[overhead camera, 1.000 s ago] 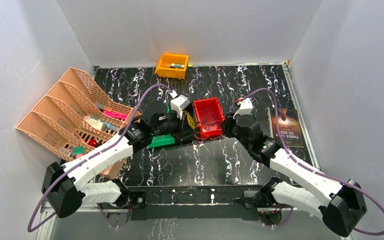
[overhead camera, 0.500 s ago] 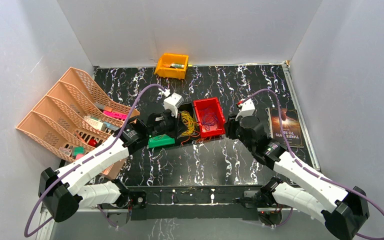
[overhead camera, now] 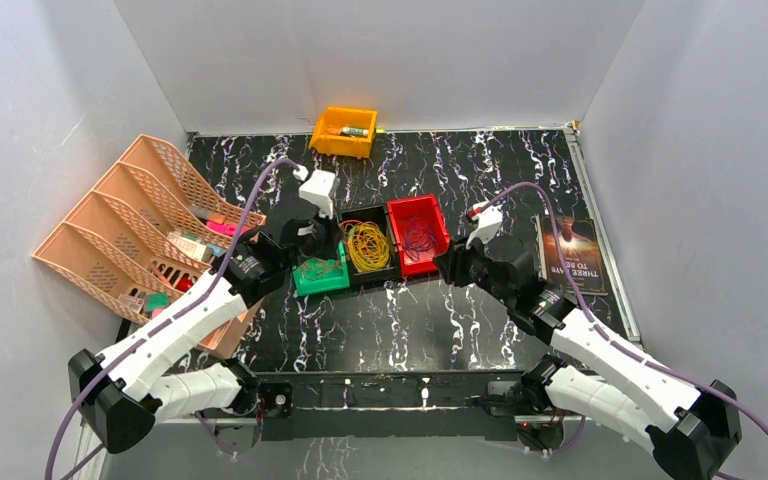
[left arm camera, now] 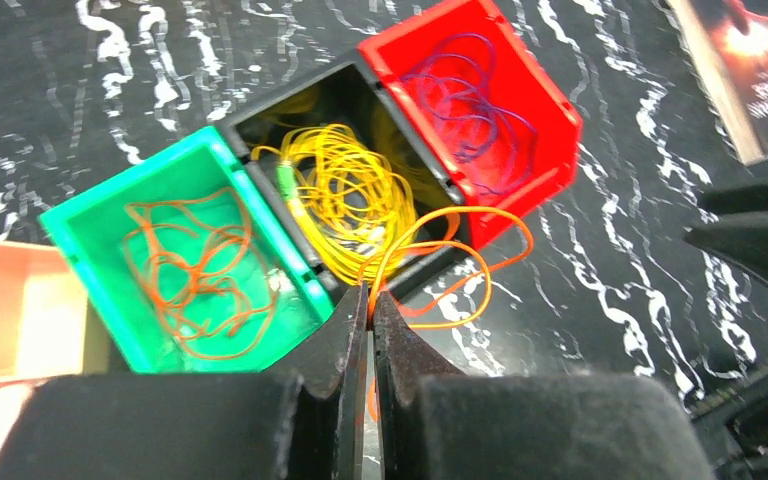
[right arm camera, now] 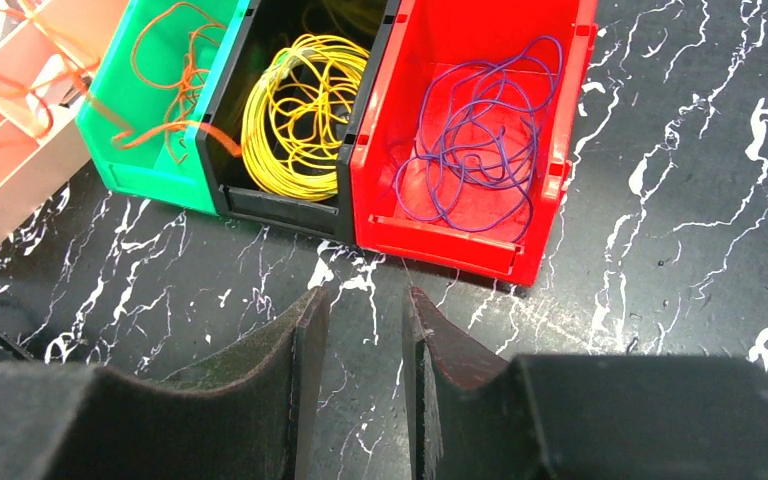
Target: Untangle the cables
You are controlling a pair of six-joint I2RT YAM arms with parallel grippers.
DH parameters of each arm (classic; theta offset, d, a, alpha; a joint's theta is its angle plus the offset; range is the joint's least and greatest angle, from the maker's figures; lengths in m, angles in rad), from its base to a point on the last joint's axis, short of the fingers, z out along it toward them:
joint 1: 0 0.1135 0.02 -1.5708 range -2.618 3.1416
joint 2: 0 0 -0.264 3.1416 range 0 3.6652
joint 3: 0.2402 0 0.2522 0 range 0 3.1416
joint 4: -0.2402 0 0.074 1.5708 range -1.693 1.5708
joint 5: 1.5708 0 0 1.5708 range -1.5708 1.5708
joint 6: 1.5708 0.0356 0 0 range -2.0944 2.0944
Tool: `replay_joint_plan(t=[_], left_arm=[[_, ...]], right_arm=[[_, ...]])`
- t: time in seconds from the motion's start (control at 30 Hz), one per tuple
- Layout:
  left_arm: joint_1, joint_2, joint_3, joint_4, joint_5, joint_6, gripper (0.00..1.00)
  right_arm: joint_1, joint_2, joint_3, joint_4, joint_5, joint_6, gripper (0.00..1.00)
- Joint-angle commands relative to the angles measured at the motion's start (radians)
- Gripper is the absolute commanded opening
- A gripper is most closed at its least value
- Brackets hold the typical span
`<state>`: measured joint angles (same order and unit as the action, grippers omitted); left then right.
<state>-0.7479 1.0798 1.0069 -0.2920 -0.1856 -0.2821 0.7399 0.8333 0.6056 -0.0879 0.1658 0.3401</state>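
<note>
Three small bins stand side by side. The green bin (overhead camera: 312, 284) holds orange cables (left arm camera: 195, 270), the black bin (overhead camera: 370, 276) yellow cables (overhead camera: 364, 245) and the red bin (overhead camera: 438, 228) purple cables (right arm camera: 480, 150). My left gripper (left arm camera: 371, 290) hovers high above the back corner between the green and black bins, shut on one orange cable strand (left arm camera: 487, 294). That strand loops out over the black bin's back, hanging in the air. My right gripper (right arm camera: 365, 295) is open and empty above the table, just in front of the red bin.
A peach file rack (overhead camera: 130, 235) with small items fills the left side, close to the left arm. An orange bin (overhead camera: 343, 130) stands at the back wall. A book (overhead camera: 570, 255) lies at the right.
The left gripper has moved left and back from the black and red bins to the green bin's corner, pulling the orange strand and uncovering the yellow bunch. The right jaws have spread slightly.
</note>
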Motion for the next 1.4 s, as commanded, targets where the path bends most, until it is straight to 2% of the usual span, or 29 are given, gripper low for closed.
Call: replay_joint_plan(t=[0.0,0.17,0.37,0.67,1.03,1.37], left_arm=[[0.074,-0.024,0.036,-0.035,-0.074,0.012,0.00],[0.175,0.008,0.022,-0.015,-0.018,0.026,0.00],[0.235,0.066,0.003,0.012,-0.014,0.046,0.00],[0.276,0.165,-0.027,0.019,-0.082,0.036,0.00],[0.308,0.190,-0.039,0.009,-0.124,0.009,0.00],[0.309,0.378,0.048,-0.002,-0.131,0.071,0.00]], right_arm=[[-0.002,-0.023,0.008,0.021,-0.032,0.004,0.42],[-0.003,-0.041,0.010,0.009,-0.034,0.009,0.42],[-0.002,-0.078,0.009,-0.013,-0.016,0.011,0.42],[-0.002,-0.083,0.006,-0.026,-0.021,0.014,0.42],[-0.002,-0.069,0.002,-0.023,-0.032,0.022,0.42],[-0.003,-0.067,0.004,-0.033,-0.034,0.024,0.43]])
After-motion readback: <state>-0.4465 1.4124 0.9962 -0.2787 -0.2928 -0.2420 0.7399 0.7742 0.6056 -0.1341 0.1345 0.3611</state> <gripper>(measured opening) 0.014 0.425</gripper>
